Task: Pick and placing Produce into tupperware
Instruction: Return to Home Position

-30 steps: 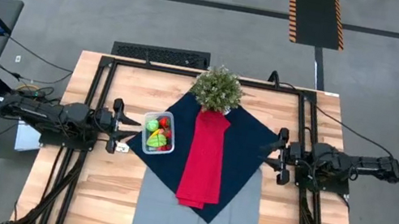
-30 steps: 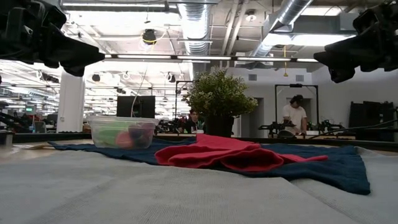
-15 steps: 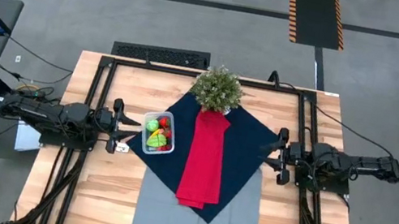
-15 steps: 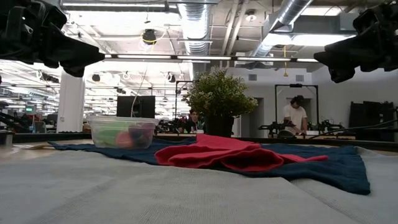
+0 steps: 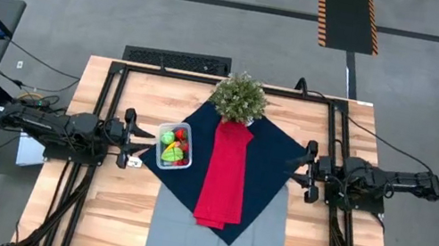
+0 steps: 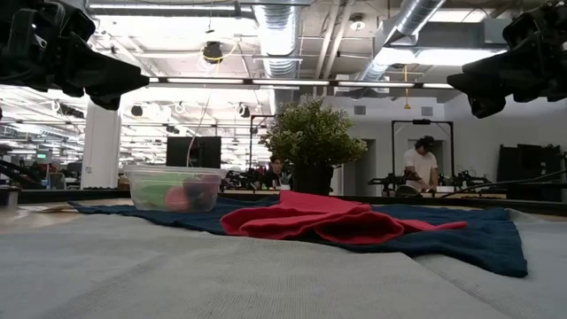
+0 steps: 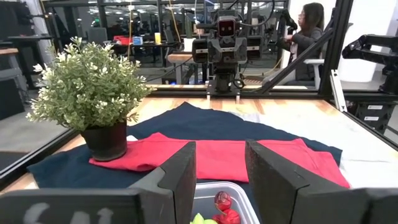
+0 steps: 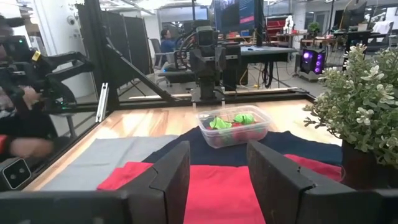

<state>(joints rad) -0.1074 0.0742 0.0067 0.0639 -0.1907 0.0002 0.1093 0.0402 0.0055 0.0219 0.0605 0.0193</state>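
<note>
- left arm (image 5: 65, 127): black throughout; chunky rounded joint housings; black cable bundle trailing from its base
- right arm (image 5: 381, 181): same black build; matching cable bundle
- left jaws: two flat dark-grey fingers (image 7: 180, 171); squared tips; bevelled edges
- right jaws: identical pair of fingers (image 8: 171, 177); matt finish

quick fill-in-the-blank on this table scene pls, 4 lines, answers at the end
The tupperware holding the produce sits on the ___ cloth.
The potted plant stands at one end of the ___ cloth strip.
Jaws of the left gripper and the right gripper are both ___.
The gripper nearer the tupperware is the ___ one.
Missing: navy; red; open; left.
</note>
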